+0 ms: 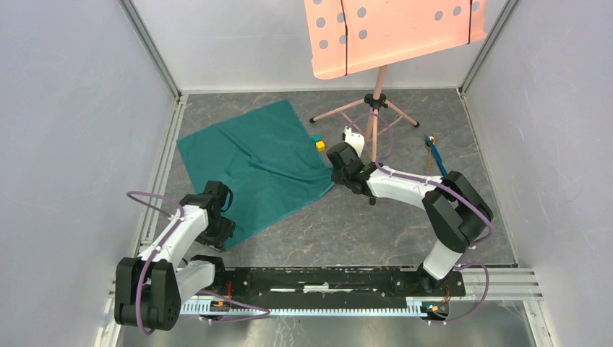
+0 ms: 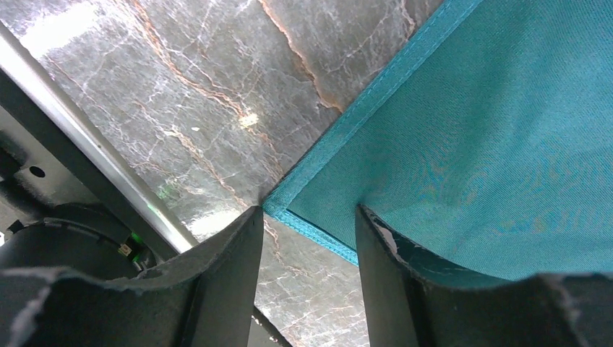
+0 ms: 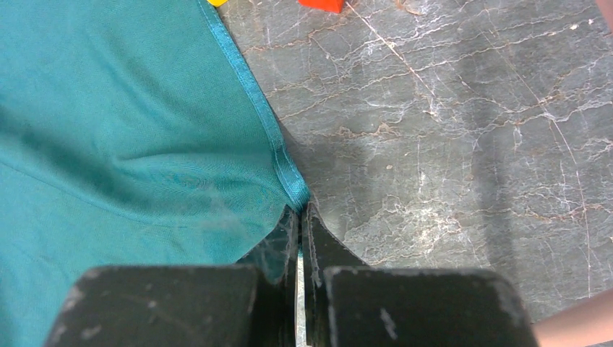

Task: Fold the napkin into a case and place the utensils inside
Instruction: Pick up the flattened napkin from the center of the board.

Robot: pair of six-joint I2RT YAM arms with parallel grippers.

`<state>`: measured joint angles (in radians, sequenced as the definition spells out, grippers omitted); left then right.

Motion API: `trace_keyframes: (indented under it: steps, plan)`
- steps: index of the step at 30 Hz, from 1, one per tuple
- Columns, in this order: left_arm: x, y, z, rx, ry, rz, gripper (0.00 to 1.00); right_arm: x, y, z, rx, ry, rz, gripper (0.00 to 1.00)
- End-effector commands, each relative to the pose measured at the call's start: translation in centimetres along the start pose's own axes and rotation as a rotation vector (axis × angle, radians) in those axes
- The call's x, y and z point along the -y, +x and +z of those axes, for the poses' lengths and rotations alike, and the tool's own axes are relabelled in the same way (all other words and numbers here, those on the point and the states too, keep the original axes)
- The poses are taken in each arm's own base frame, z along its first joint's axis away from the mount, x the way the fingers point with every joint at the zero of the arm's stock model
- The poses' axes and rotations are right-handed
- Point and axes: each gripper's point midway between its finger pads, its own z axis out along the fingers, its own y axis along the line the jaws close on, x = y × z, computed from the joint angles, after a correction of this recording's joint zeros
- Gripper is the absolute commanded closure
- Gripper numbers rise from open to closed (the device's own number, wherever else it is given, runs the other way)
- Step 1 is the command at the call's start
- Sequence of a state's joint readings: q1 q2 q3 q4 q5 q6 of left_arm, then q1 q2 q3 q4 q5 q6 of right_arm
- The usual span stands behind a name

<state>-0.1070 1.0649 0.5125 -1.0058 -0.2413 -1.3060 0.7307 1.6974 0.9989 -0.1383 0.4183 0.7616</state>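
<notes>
The teal-green napkin (image 1: 253,163) lies spread out on the marble-patterned table, creased toward its right corner. My left gripper (image 1: 225,240) is open at the near corner. In the left wrist view the napkin (image 2: 491,130) has its hemmed corner lying between the open gripper's (image 2: 309,211) fingers, one finger on bare table and one over the cloth. My right gripper (image 1: 332,177) is shut on the right corner; in the right wrist view the napkin's (image 3: 130,144) hem runs into the closed gripper (image 3: 300,211). The utensils (image 1: 434,153), a thin blue one and a golden-brown spoon, lie far right, apart from both grippers.
A pink music stand (image 1: 394,32) stands at the back on a tripod (image 1: 372,108), just behind my right gripper. Small yellow and teal cubes (image 1: 318,142) sit by the napkin's right edge; an orange cube (image 3: 322,3) shows in the right wrist view. Grey walls enclose the table.
</notes>
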Motion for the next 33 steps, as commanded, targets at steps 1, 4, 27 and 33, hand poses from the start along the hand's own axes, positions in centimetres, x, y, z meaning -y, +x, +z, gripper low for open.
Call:
trace_keyframes:
  steps: [1,4,27,33]
  plan:
    - [0.5,-0.3,0.4,0.025,0.017,-0.079,0.43,-0.8,-1.2,-0.2,0.033,-0.028,0.032,1.0]
    - [0.6,-0.7,0.4,0.045,0.02,-0.092,0.46,-0.8,-1.2,-0.3,0.035,-0.034,0.037,1.0]
    - [4.2,-5.8,-7.1,0.254,0.332,-0.056,0.98,-5.9,-0.8,-4.1,0.075,-0.417,-0.153,1.0]
    - [4.5,-9.8,-18.3,0.468,0.647,0.022,0.98,-11.2,-2.2,-11.4,0.113,-0.784,-0.281,1.0]
